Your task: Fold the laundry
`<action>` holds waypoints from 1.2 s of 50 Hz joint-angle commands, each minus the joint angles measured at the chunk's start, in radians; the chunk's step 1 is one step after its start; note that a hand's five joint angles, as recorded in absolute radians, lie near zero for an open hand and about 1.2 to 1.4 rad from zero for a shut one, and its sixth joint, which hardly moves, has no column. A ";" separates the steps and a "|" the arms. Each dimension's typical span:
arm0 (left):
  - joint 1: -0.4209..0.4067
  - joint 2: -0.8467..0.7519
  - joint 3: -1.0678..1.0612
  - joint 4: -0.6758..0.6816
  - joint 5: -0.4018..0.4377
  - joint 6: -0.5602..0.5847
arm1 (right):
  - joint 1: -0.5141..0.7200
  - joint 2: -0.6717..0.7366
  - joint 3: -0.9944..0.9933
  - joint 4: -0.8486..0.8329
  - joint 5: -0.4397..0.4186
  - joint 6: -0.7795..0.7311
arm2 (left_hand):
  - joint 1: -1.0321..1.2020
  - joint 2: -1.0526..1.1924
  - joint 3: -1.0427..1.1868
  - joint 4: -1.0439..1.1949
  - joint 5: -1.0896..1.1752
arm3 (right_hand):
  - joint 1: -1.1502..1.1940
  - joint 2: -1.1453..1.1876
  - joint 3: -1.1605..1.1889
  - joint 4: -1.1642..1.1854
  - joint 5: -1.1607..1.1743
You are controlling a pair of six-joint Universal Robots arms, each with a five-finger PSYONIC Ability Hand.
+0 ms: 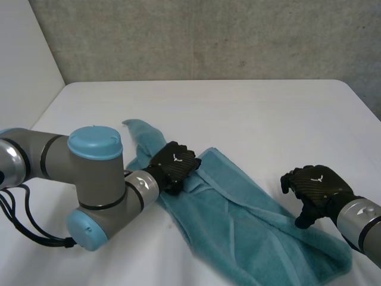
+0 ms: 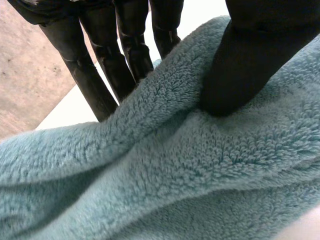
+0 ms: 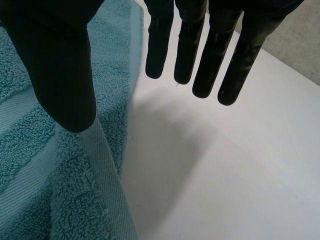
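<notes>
A teal towel [image 1: 250, 226] lies rumpled and slantwise on the white table [image 1: 238, 101], from the middle towards the front right. My left hand [image 1: 174, 164] is on its far, bunched end. In the left wrist view the thumb [image 2: 240, 65] presses on a raised fold of the towel [image 2: 175, 175] while the fingers [image 2: 95, 75] reach down behind it, pinching the fold. My right hand [image 1: 315, 186] hovers just beside the towel's right long edge. Its fingers [image 3: 225, 55] are straight and apart from the thumb [image 3: 60, 65], holding nothing, above bare table next to the hemmed edge [image 3: 100, 165].
A white side wall [image 1: 24, 59] borders the table at the left and a grey concrete wall [image 1: 208, 36] stands behind it. My left arm [image 1: 89, 179] lies low over the table's front left.
</notes>
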 commanded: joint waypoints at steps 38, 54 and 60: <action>0.286 0.327 -0.256 0.120 -0.155 -0.025 | 0.152 0.036 -0.061 0.105 0.016 0.324 | 0.366 0.266 0.277 0.274 0.340 | -0.219 -0.293 -0.274 -0.285 -0.285; 0.327 0.379 -0.268 0.166 -0.157 -0.040 | 0.231 0.183 -0.115 0.004 0.119 0.311 | 0.366 0.266 0.277 0.274 0.340 | 0.227 0.152 0.171 0.161 0.160; 0.329 0.377 -0.244 0.223 -0.154 -0.066 | 0.238 0.229 -0.236 -0.024 0.167 0.306 | 0.366 0.266 0.277 0.274 0.340 | 0.884 0.810 0.829 0.818 0.818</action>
